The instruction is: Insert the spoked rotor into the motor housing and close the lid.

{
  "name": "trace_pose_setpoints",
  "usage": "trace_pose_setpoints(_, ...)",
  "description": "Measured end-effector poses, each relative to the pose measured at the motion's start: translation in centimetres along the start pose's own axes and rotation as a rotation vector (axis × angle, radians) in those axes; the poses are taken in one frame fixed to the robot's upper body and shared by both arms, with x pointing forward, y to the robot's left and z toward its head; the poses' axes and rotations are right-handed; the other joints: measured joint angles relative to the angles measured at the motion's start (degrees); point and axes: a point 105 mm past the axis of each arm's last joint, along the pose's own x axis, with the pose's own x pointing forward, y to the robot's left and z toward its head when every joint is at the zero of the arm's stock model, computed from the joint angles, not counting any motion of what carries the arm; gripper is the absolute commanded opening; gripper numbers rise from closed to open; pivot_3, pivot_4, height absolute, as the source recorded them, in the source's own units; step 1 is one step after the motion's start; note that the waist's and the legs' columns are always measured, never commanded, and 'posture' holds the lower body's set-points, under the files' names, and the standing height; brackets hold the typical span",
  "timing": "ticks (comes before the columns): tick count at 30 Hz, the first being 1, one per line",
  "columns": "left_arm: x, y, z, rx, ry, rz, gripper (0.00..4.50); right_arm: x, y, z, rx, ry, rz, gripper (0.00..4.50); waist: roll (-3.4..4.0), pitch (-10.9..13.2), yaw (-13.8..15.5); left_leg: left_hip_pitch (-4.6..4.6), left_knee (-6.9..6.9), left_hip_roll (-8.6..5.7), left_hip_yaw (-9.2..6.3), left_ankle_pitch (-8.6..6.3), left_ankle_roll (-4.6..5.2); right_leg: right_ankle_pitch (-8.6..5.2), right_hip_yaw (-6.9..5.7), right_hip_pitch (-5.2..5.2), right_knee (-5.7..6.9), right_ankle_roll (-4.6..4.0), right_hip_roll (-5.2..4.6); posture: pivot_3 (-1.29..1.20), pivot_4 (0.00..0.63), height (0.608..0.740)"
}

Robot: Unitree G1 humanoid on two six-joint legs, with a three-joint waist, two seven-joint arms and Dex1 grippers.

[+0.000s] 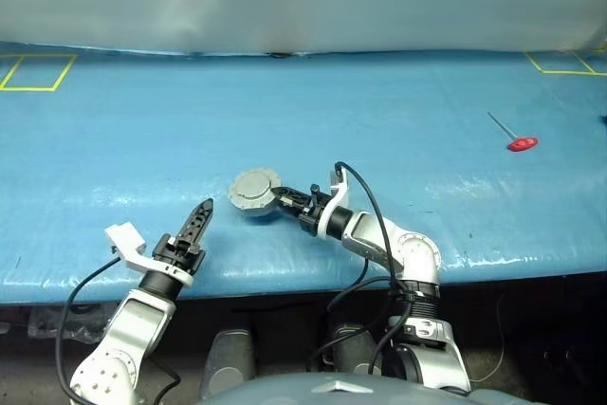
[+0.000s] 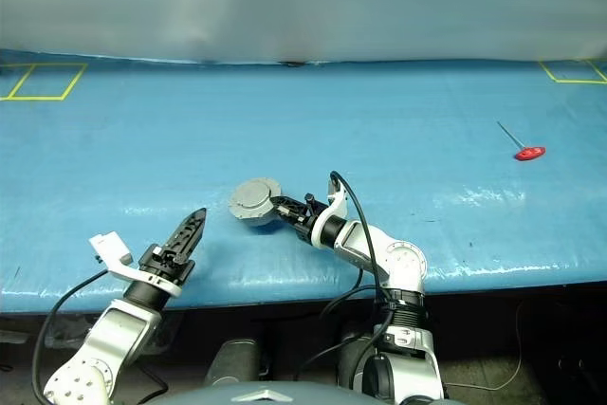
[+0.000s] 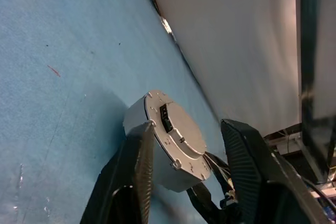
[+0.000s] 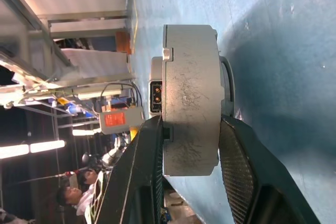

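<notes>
Risk first: I am watching the left gripper [image 1: 194,220] hanging parted and empty, near and left of the motor housing [image 1: 254,193]. Right gripper [image 1: 282,198] is clamping that housing by its sides, lid [image 2: 254,195] down over it, just above the blue table [image 1: 398,111]. Any slip and the assembly drops, perhaps jarring the lid loose.

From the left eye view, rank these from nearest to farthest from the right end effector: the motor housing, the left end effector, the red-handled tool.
1. The motor housing, lid closed, gripped by the right end effector at its edge.
2. The left end effector, off to the robot's left, nearer the table's front edge.
3. The red-handled tool, far off to the robot's right, further back on the blue table.
</notes>
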Motion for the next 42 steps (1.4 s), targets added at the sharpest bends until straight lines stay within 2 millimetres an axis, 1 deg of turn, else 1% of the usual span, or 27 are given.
trace_pose_setpoints(2, 0.2, -0.2, 0.0, -0.034, -0.016, -0.016, 3.99, 0.1, 0.3, 0.2, 0.001, -0.015, 0.010, 1.18, 0.00, 0.0, 0.0, -0.06, 0.00, -0.03, 0.00, 0.00, 0.01, 0.02, 0.02, -0.03, 0.00, 0.00, 0.00, 0.00, 0.150, 0.740)
trace_pose_setpoints(3, 0.2, -0.2, -0.1, -0.053, -0.018, -0.022, 4.29, 0.2, 0.5, 0.3, -0.002, -0.020, 0.017, 1.18, 0.00, 0.0, 0.0, -0.07, -0.01, -0.05, 0.00, -0.01, 0.02, 0.04, 0.03, -0.04, -0.01, -0.01, 0.00, 0.00, 0.150, 0.740)
trace_pose_setpoints(4, 0.3, -0.2, -0.3, -0.070, -0.016, -0.023, 4.50, 0.4, 0.8, 0.4, -0.005, -0.024, 0.024, 1.18, 0.00, 0.0, 0.0, -0.07, -0.01, -0.05, 0.01, -0.02, 0.03, 0.05, 0.04, -0.04, -0.01, -0.01, 0.00, 0.00, 0.150, 0.740)
trace_pose_setpoints(9, 0.4, -0.4, -1.4, -0.150, -0.002, -0.046, 4.50, 0.9, 2.2, 0.5, -0.012, -0.023, 0.075, 1.18, 0.00, 0.0, -0.1, -0.08, -0.01, -0.06, 0.00, -0.02, 0.04, 0.06, 0.05, -0.04, -0.01, -0.01, 0.00, 0.00, 0.150, 0.740)
trace_pose_setpoints(13, 0.5, -0.9, -2.1, -0.225, -0.004, -0.085, 4.50, 1.4, 3.0, -0.3, -0.018, 0.016, 0.102, 1.18, 0.00, 0.0, -0.1, -0.08, 0.01, -0.05, -0.01, -0.02, 0.04, 0.05, 0.04, -0.04, 0.00, -0.01, 0.00, 0.00, 0.150, 0.740)
trace_pose_setpoints(18, 0.7, -1.6, -2.2, -0.291, -0.015, -0.146, 4.50, 1.7, 4.0, -1.4, -0.037, 0.071, 0.134, 1.18, 0.00, 0.0, -0.1, -0.08, 0.02, -0.06, -0.01, -0.02, 0.05, 0.06, 0.04, -0.04, -0.01, -0.02, 0.00, 0.00, 0.150, 0.740)
trace_pose_setpoints(29, 0.9, -1.8, -2.3, -0.375, -0.044, -0.192, 4.50, 1.5, 5.2, -3.4, -0.055, 0.166, 0.181, 1.18, 0.00, 0.0, -0.1, -0.08, 0.03, -0.06, -0.01, -0.02, 0.05, 0.06, 0.05, -0.03, 0.00, -0.01, 0.00, 0.00, 0.150, 0.740)
trace_pose_setpoints(31, 0.9, -1.7, -2.2, -0.381, -0.057, -0.199, 4.50, 1.3, 5.0, -3.8, -0.056, 0.187, 0.178, 1.18, 0.00, 0.0, 0.0, -0.08, 0.03, -0.06, -0.02, -0.02, 0.05, 0.06, 0.04, -0.02, -0.01, -0.02, 0.00, 0.00, 0.150, 0.740)
trace_pose_setpoints(34, 0.9, -1.6, -2.1, -0.387, -0.068, -0.199, 4.50, 0.9, 4.0, -4.2, -0.039, 0.200, 0.146, 1.18, 0.00, 0.0, 0.0, -0.08, 0.04, -0.08, -0.01, -0.02, 0.05, 0.06, 0.05, -0.02, -0.01, -0.02, -0.01, 0.00, 0.150, 0.740)
trace_pose_setpoints(36, 0.9, -1.4, -2.2, -0.393, -0.070, -0.193, 4.50, 0.7, 3.7, -4.5, -0.032, 0.208, 0.143, 1.18, -0.01, 0.0, 0.0, -0.09, 0.06, -0.08, -0.02, -0.02, 0.05, 0.05, 0.05, -0.02, -0.01, -0.01, 0.00, 0.00, 0.150, 0.740)
trace_pose_setpoints(42, 1.0, -1.5, -2.3, -0.398, -0.071, -0.193, 4.50, 0.3, 3.6, -5.0, -0.031, 0.224, 0.148, 1.18, -0.01, 0.0, -0.1, -0.09, 0.06, -0.08, -0.04, -0.02, 0.05, 0.04, 0.05, -0.02, 0.00, 0.01, 0.00, 0.00, 0.150, 0.740)
